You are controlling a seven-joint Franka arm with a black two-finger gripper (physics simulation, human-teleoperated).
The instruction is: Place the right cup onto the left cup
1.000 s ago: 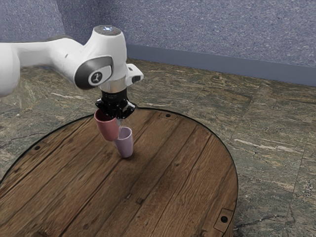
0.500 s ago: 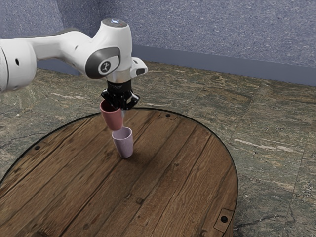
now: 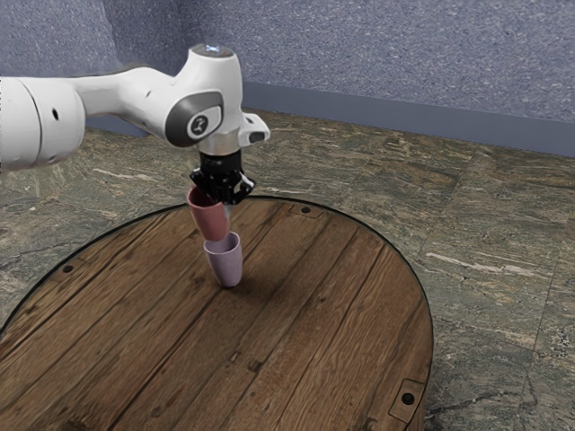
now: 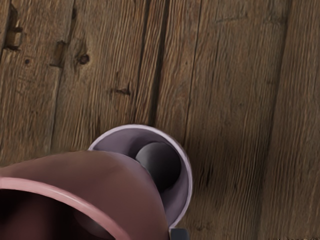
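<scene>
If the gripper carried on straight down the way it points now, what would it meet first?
Most likely the lilac cup: the gripper holds the red cup above it, so the red cup's base would probably reach its rim or mouth first. Exact depth is unclear.
</scene>
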